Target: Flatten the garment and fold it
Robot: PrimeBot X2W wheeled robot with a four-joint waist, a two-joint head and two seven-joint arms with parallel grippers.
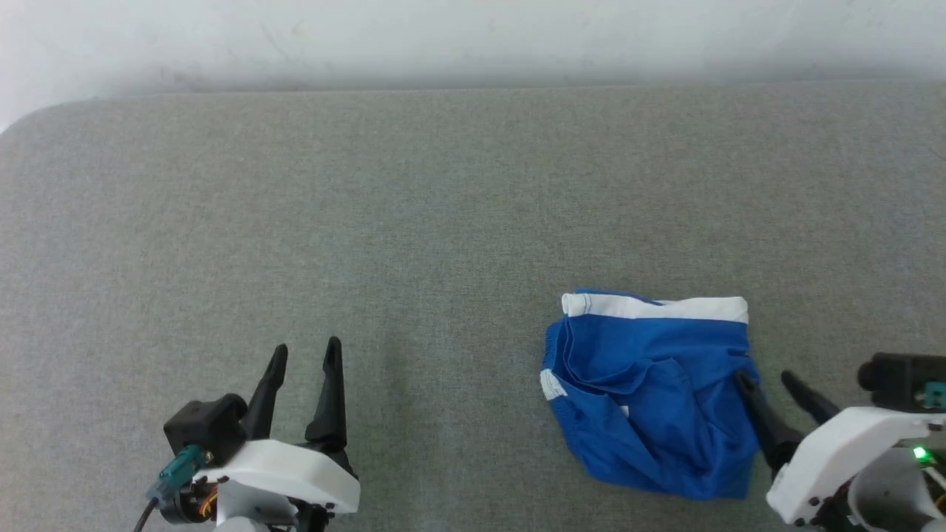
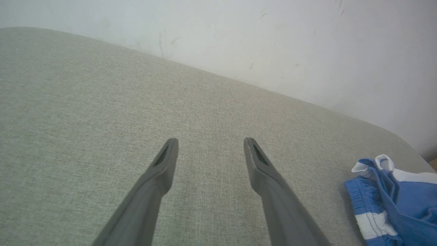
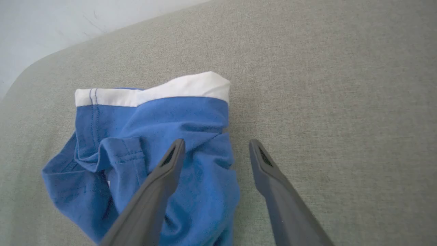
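- near left, the left gripper [image 1: 307, 344] hangs over the bare grey padded surface [image 1: 443, 222], fingers spread wide, nothing in them
- near right, the right gripper [image 1: 763, 377] is wide too, gripping nothing: one finger over the right edge of the blue shorts [image 1: 650, 391], the other over bare surface just beside them
- the shorts lie bunched up right of centre, white band on the far edge
- scuffed white wall [image 1: 473, 37] at the back

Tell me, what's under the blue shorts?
The blue shorts lie crumpled on the grey fabric-covered surface, which shows all around them. Some of their own layers are folded underneath too. Whether anything else is under them cannot be seen; the cloth covers it.
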